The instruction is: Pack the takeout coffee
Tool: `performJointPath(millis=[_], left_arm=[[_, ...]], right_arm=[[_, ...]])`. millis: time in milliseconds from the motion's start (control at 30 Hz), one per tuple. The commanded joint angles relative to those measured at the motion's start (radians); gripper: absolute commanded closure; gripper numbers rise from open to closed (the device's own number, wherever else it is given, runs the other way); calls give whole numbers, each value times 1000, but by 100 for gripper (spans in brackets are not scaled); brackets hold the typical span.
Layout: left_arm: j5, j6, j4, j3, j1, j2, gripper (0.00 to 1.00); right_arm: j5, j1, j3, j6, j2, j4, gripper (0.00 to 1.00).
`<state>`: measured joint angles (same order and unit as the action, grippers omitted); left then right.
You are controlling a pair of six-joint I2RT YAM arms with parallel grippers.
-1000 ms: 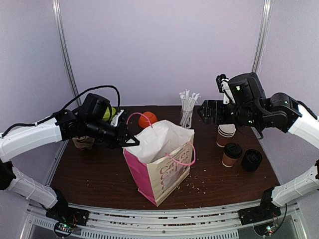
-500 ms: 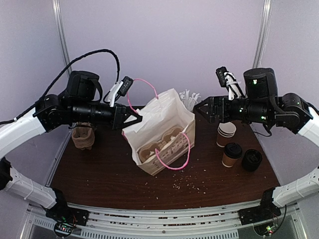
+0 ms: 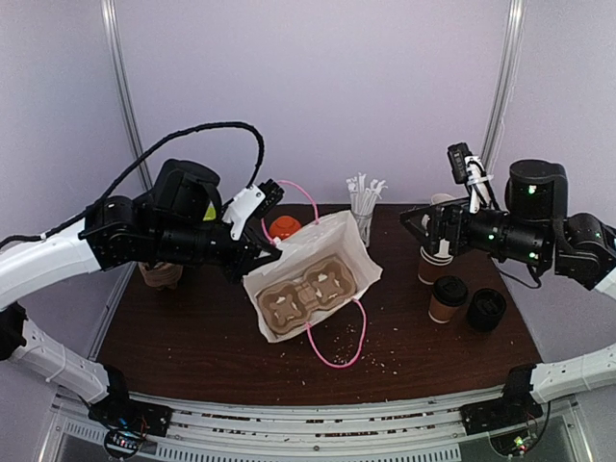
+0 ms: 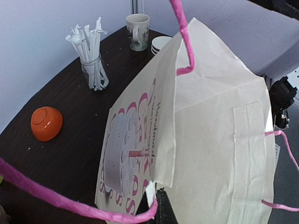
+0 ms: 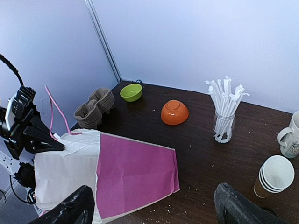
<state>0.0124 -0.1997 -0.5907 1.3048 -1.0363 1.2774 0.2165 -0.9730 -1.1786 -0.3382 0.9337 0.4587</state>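
From above, the paper bag (image 3: 332,252) is seen tipped back with its mouth turned toward the camera. A second ago it was standing upright with its pink side forward. A cardboard cup carrier (image 3: 306,294) is now exposed inside. The bag's rim is pinched by the left tool (image 3: 272,252), which is clamped tight on the paper. The right tool (image 3: 414,219) has been drawn back to the right and is held wide and empty above a stack of paper cups (image 3: 435,258). The takeout coffee (image 3: 448,298) is found standing lidded on the counter (image 3: 192,337), right of the bag and just beside a black stack of lids (image 3: 486,310). The bag is judged to have been opened for loading, with the cup not yet picked up.

In the left wrist view, the frame is filled by the bag (image 4: 215,140) and its pink handle (image 4: 184,32). The left tool (image 4: 162,210) is glimpsed at the bottom edge against the paper. An orange bowl (image 4: 46,122), a glass of straws (image 4: 91,60) and a mug (image 4: 138,30) are seen beyond. The coffee is not shown.

In the right wrist view, the right tool (image 5: 155,198) is spread wide with nothing held. The bag (image 5: 135,172) is seen slanted below it, gripped at its rim by the left tool (image 5: 44,142). The coffee is out of frame.
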Motion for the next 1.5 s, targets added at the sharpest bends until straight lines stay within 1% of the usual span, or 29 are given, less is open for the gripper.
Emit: performJointPath(millis=[0,200,300,400,600,733,933,1167,1467], left_arm=[[65,85,87,-50,-16,-18,100],[128,129,120,-125,-46,-35,100],[159,147,137,-153,-86,-44,100],[159,152,134,-161,-112,-45,100],[135,123,134,-143,-167,-60,100],[145,118,134,-151,-189,-57,100],[210,105,132,-131,-265,-31,100],[283,100,117,-103,-347,24,100],[308,93,110,-92,-363,24,100]], right_arm=[[87,-4,56,16,-12,-71,9],[129,-4,134,13,-13,-125,9],[138,-3,152,10,1,-147,9],[139,-2,164,6,12,-165,9],[142,-1,177,5,16,-174,9],[139,-2,192,5,14,-179,9],[171,-2,229,3,-8,-186,8],[172,-1,243,8,-13,-190,8],[179,-2,240,10,-19,-183,8]])
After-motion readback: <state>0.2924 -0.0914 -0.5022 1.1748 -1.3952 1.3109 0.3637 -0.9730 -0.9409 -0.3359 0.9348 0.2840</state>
